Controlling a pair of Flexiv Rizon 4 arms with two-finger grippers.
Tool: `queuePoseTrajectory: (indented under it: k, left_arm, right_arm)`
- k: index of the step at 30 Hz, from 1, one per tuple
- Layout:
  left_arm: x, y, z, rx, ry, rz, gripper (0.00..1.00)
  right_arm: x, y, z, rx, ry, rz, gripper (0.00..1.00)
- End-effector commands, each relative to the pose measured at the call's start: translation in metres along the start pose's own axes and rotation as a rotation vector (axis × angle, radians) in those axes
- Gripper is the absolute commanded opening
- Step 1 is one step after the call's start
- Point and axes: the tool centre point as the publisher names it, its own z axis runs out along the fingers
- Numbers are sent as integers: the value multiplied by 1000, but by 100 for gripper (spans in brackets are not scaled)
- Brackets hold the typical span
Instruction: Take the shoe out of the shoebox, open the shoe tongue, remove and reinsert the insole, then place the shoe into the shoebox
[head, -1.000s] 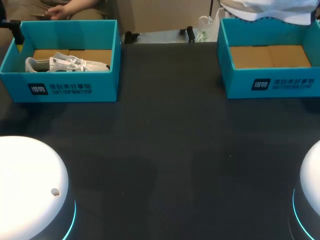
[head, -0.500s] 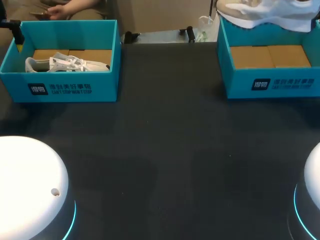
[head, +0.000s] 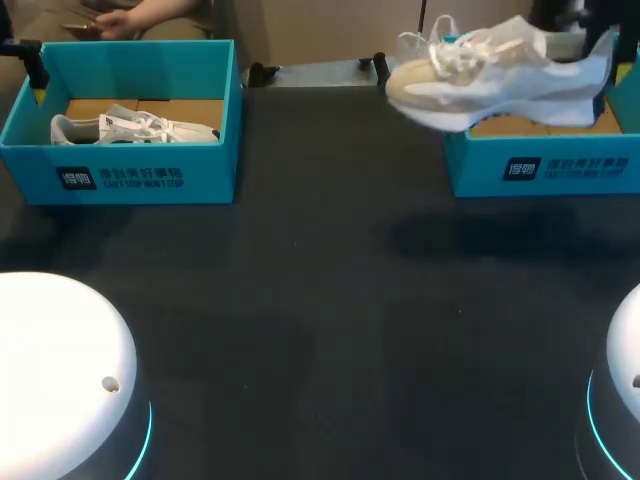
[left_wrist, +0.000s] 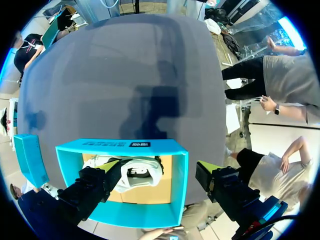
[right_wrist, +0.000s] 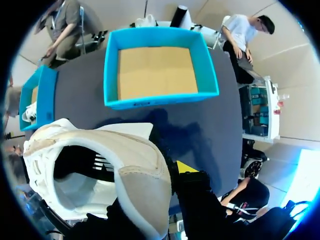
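A white and beige shoe (head: 490, 70) hangs in the air over the left front corner of the right teal shoebox (head: 545, 165). My right gripper (right_wrist: 145, 170) is shut on its heel (right_wrist: 135, 185), with one yellow fingertip (right_wrist: 186, 167) against the outside. That box (right_wrist: 155, 65) shows only its cardboard floor. The left teal shoebox (head: 140, 175) holds a second white shoe (head: 130, 128). My left gripper (left_wrist: 160, 170) is open above the far side of that box (left_wrist: 120, 146), its fingers straddling the box's left wall without touching it.
The dark tabletop (head: 320, 300) stretches between the two boxes. Two small black knobs (head: 265, 72) stand at the table's far edge. The white round arm bases (head: 50, 370) sit at the near left and near right corners.
The held shoe has come in from the upper right edge and swung left, over the right box's front corner. The left gripper and the left box have not moved.
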Motion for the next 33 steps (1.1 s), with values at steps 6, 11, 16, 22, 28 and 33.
queuePoseTrajectory:
  k: [6,11,16,22,28,33]
  left_arm:
    - [0,-1,0,-2,2,0,100]
    - [0,-1,0,-2,2,0,100]
    - [0,-1,0,-2,2,0,100]
    - [0,-1,0,-2,2,0,100]
    - [0,-1,0,-2,2,0,100]
    - [0,-1,0,-2,2,0,100]
  right_arm:
    - [29,-40,6,-277,-7,23,0]
    - [29,-40,6,-277,-7,23,0]
    - [34,-45,7,-280,-2,11,0]
    - [75,-71,24,-229,-20,-40,0]
    - [104,-95,32,-192,-10,-38,0]
    - [129,-116,29,-179,5,-23,0]
